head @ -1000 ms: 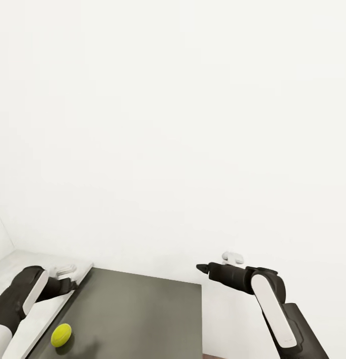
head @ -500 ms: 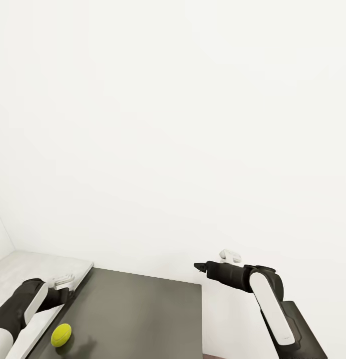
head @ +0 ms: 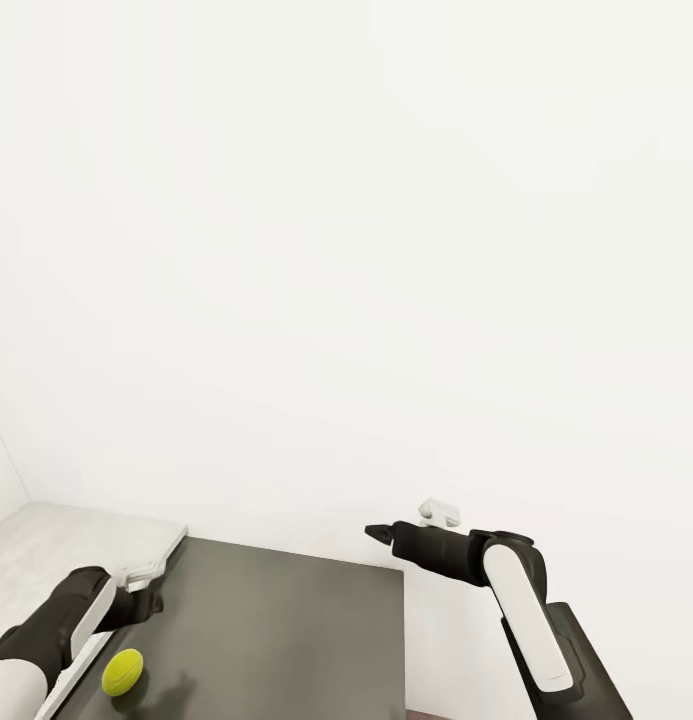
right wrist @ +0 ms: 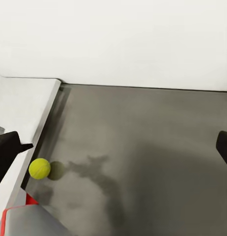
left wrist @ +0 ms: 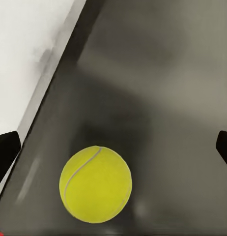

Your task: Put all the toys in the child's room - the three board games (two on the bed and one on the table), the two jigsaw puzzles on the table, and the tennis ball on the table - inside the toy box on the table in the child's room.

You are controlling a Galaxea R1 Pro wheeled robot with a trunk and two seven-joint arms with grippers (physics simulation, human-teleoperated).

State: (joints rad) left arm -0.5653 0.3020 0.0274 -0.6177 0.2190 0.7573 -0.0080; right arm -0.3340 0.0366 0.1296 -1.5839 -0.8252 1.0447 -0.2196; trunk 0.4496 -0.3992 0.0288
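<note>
On the dark grey side unit (head: pixel 276 630), close to its edge against the pale worktop (head: pixel 46 540), sits the tennis ball (head: pixel 123 671); it has not moved over the last second. What has changed is the left arm: its end effector (head: pixel 146 588) has swung off the pale worktop and dropped toward the ball, and now hangs just above and beyond it. In the left wrist view the ball (left wrist: pixel 95 184) lies on the dark surface between the two black finger tips (left wrist: pixel 6 152), which stand far apart at the picture's edges, so this end effector is spread wide and holds nothing.

I read this as the approach to a grasp: the ball is lined up between the fingers but not yet touched, and it has still to be carried to the toy box.

The right arm has also shifted, drifting leftward and a little higher over the side unit's far corner. Its end effector (head: pixel 378 533) is likewise spread wide and empty, and its camera looks across the dark top to the ball (right wrist: pixel 39 168) near the worktop's edge.
</note>
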